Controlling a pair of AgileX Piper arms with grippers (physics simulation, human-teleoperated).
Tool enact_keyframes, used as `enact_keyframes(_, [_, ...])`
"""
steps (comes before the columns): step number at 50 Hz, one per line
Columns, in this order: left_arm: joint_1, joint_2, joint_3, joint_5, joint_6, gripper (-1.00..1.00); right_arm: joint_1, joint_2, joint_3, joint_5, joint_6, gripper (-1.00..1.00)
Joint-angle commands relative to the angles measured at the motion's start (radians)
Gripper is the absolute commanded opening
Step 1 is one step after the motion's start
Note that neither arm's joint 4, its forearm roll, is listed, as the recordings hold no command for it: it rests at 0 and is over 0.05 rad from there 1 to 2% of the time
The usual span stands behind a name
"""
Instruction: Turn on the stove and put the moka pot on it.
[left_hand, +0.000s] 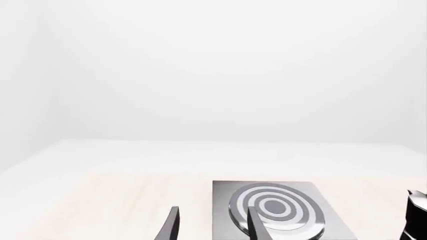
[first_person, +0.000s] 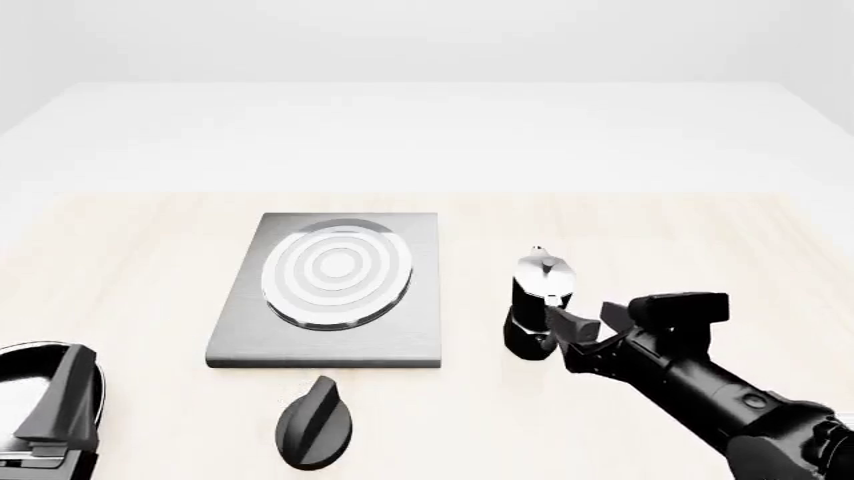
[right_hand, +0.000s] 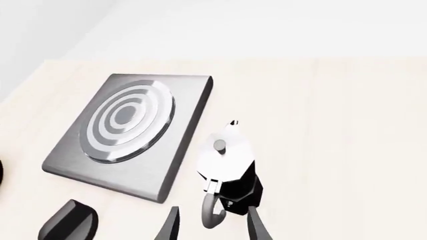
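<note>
— How far along is it?
— Barely begun. The moka pot (first_person: 539, 300) stands on the worktop (first_person: 134, 260) just beside the stove (first_person: 334, 345), not on it. The knob (first_person: 315, 424) looks untouched.
— And the arms?
— The right gripper (right_hand: 212, 222) has its jaws spread around the handle, unclosed. The left gripper (left_hand: 212, 225) hangs released, holding nothing.

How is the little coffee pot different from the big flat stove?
The moka pot stands up tall and narrow, while the stove lies flat and is much wider. The moka pot is black with a shiny silver lid; the stove is grey with silver-white rings. The moka pot has a handle, which sits between the right gripper's open fingers; nothing touches the stove. Both rest on the table, side by side.
</note>
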Motion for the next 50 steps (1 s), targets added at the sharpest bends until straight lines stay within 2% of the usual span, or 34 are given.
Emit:
enact_keyframes(1, [-0.005, 0.000, 0.000, 0.003, 0.002, 1.00, 0.010, 0.054, 0.001, -0.052, 0.019, 1.00])
enact_keyframes(50, [-0.002, 0.000, -0.001, 0.007, -0.011, 1.00, 0.056, 0.301, 0.014, -0.284, 0.107, 1.00])
